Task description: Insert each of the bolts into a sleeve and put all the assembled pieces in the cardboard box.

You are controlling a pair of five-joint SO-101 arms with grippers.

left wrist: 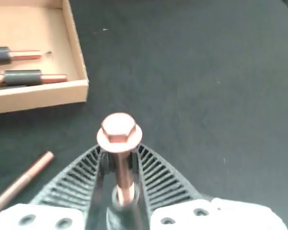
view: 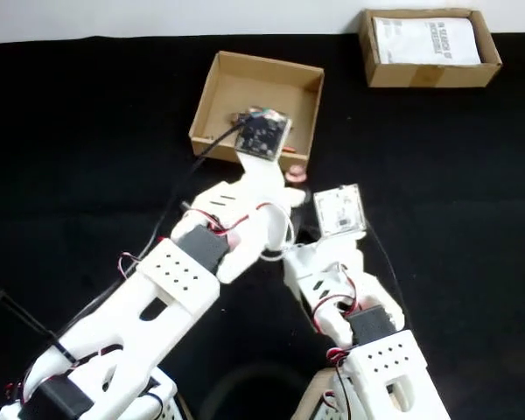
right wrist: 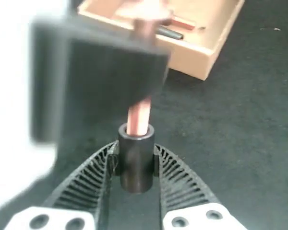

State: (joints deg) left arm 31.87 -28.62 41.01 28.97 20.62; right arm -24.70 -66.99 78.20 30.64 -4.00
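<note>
Left wrist view: we count two assemblies (left wrist: 22,76) in the box (left wrist: 76,48). Left end effector (left wrist: 120,157) clamps a bolt (left wrist: 119,132), right end effector (right wrist: 136,151) a sleeve (right wrist: 136,163), partly joined. A spare bolt (left wrist: 20,184) waits.

Black matte table (view: 70,131); white strip (view: 157,17) beyond far edge; even, diffuse light.
</note>
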